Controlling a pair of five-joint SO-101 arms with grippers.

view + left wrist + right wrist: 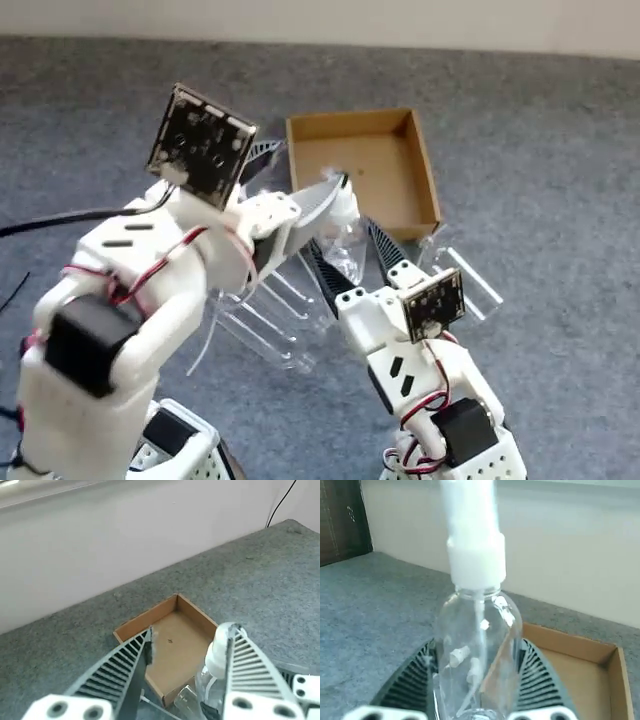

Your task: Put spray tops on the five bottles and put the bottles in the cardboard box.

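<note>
The bench [560,150] is covered in grey felt-like fabric. There's a plain pale wall [100,540] behind it and a dark brown panel [340,520] off at one end of the room. The open brown cardboard box [425,165] sits toward the back of the bench, with just its bare brown floor showing.

Right in front of the box's near wall, the right hand [477,660] is clamped on both sides of a clear plastic bottle [480,630]. A white spray top [476,555] sits on the bottle's neck, with its thin tube hanging down inside. The left hand [192,630] is up around that top with its jaws spread wide. It isn't gripping anything, but one finger lies against the spray top.

A few spare clear bottles [260,320] lie flat on the felt between the two arms. One more lying bottle [465,270] is by the box's near corner.
</note>
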